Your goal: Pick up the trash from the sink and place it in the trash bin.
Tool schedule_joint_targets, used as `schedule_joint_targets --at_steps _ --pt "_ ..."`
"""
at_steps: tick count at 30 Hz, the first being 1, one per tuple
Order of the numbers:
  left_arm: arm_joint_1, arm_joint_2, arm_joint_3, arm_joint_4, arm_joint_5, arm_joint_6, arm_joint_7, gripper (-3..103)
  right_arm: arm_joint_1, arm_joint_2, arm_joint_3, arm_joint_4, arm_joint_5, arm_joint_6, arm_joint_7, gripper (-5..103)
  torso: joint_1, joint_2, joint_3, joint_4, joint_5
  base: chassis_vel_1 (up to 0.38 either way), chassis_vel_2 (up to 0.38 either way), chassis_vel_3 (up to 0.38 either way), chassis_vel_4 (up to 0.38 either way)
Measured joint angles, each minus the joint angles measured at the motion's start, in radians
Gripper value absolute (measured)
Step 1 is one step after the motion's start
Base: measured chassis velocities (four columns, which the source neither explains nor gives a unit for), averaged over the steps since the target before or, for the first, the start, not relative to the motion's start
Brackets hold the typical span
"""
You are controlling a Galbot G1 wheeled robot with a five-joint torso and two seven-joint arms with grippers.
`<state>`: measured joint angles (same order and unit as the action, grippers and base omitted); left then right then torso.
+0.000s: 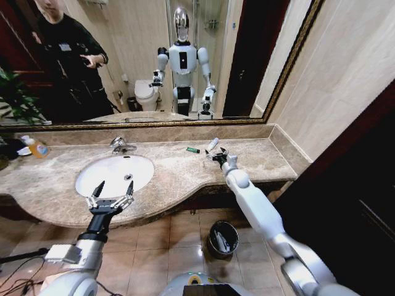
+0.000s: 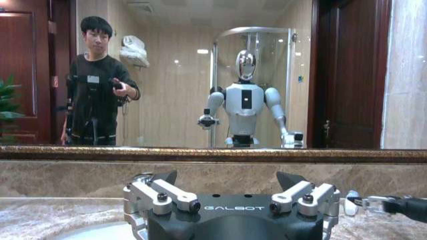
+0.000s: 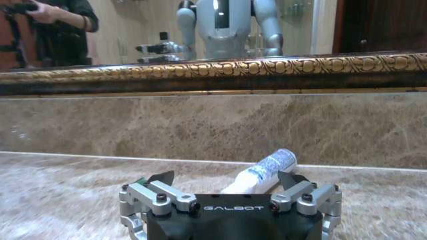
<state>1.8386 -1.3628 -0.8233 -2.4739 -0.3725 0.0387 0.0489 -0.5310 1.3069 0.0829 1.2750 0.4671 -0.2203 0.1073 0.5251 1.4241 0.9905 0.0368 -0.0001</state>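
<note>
The oval white sink (image 1: 92,179) with its chrome tap (image 1: 121,145) lies in the marble counter at the left. My left gripper (image 1: 112,192) hangs open over the sink's front rim, holding nothing; its fingers (image 2: 155,191) are spread wide in the left wrist view. On the counter at the back right lie a white tube (image 1: 212,144) and a small green piece (image 1: 193,150). My right gripper (image 1: 216,154) stands open just in front of the tube, low over the counter. The right wrist view has the tube (image 3: 263,171) lying between the spread fingers (image 3: 301,193). The round metal trash bin (image 1: 223,239) stands on the floor below the counter.
A clear bottle of orange liquid (image 1: 37,147) stands at the counter's far left. A gold-framed mirror (image 1: 154,123) runs along the wall behind the counter. The counter ends at a side wall (image 1: 333,92) on the right. The tiled floor (image 1: 166,246) around the bin is open.
</note>
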Motion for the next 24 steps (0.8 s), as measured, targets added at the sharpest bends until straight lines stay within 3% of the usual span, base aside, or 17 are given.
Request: schedule_joint_targets --at_steps 9,24 --pt "0.000 0.000 0.000 0.000 0.000 0.000 0.000 100 0.109 0.095 -0.041 -0.164 -0.012 -0.019 0.122 100 0.000 0.000 0.000 0.0000 -0.0001 0.000 0.000 0.000 0.000" --pt "0.000 0.000 0.000 0.000 0.000 0.000 0.000 100 0.190 0.202 -0.020 -0.317 -0.044 -0.024 0.228 100 0.000 0.000 0.000 0.0000 0.0000 0.000 0.000 0.000 0.000"
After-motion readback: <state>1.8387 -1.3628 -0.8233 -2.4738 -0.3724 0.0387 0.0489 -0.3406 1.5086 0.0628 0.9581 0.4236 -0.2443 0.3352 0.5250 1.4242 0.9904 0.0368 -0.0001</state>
